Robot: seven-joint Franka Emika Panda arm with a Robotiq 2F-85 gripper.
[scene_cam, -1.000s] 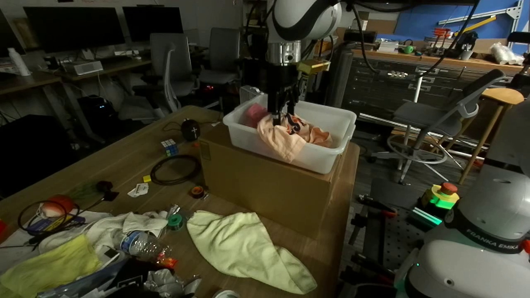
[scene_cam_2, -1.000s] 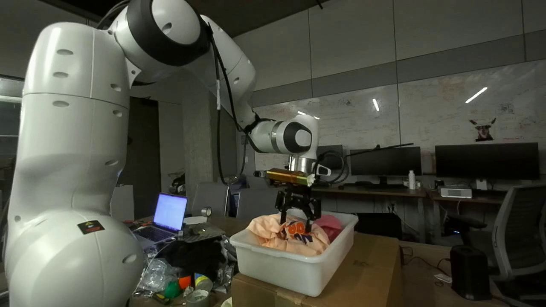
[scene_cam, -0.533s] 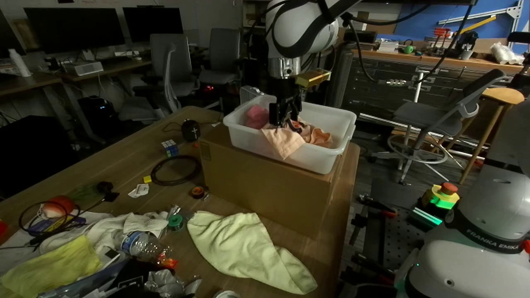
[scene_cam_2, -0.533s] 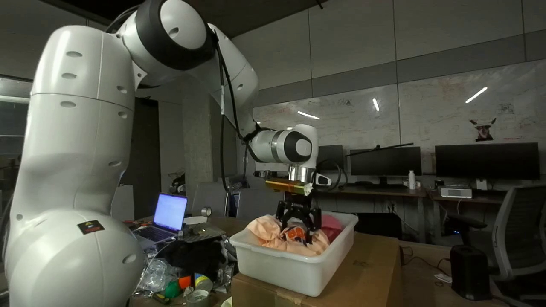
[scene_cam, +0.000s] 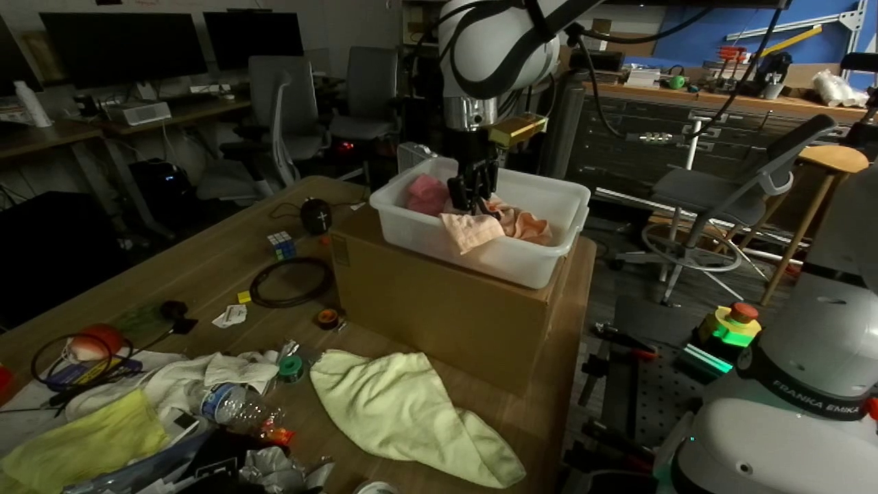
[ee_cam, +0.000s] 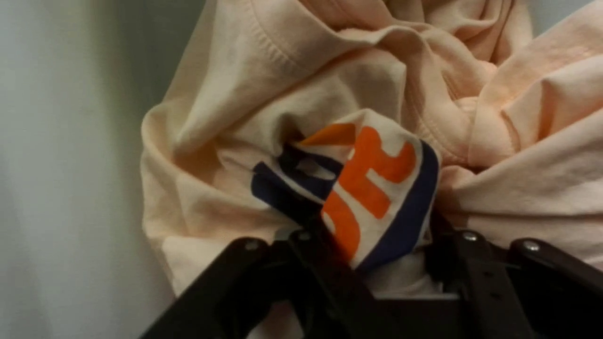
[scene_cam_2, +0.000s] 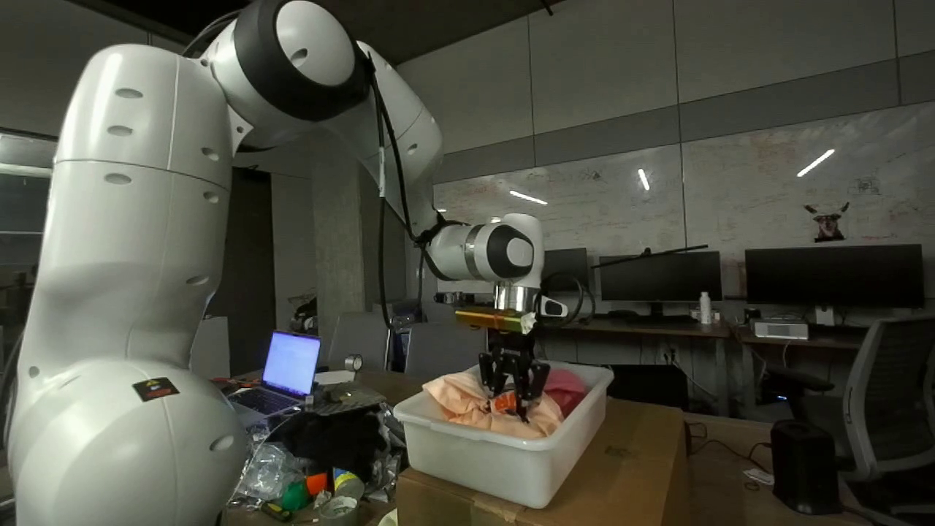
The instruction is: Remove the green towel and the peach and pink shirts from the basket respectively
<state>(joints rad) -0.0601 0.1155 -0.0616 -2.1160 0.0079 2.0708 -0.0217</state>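
Note:
The white basket (scene_cam: 528,264) holds the peach shirt (scene_cam_2: 454,398), with orange and navy print, and the pink shirt (scene_cam: 426,195). A corner of the peach shirt hangs over the basket's rim. My gripper (scene_cam_2: 509,410) reaches down into the peach cloth, its jaws partly drawn together. In the wrist view, a printed fold of the peach shirt (ee_cam: 372,183) bulges up between the fingers; their tips are buried in cloth, so whether they pinch it is unclear. Outside the basket, the pale green towel (scene_cam: 411,412) lies spread on the table.
A cardboard box (scene_cam: 439,309) carries the basket near the table's edge. A cable coil (scene_cam: 290,281), a Rubik's cube (scene_cam: 281,243), a bottle (scene_cam: 226,405) and a yellow cloth (scene_cam: 89,432) lie on the table. A laptop (scene_cam_2: 292,363) stands behind the clutter.
My gripper has come down into the peach shirt, and its fingers have moved closer together, bunching the cloth. The shirt's overhanging corner has drawn up. The green towel and pink shirt stay put.

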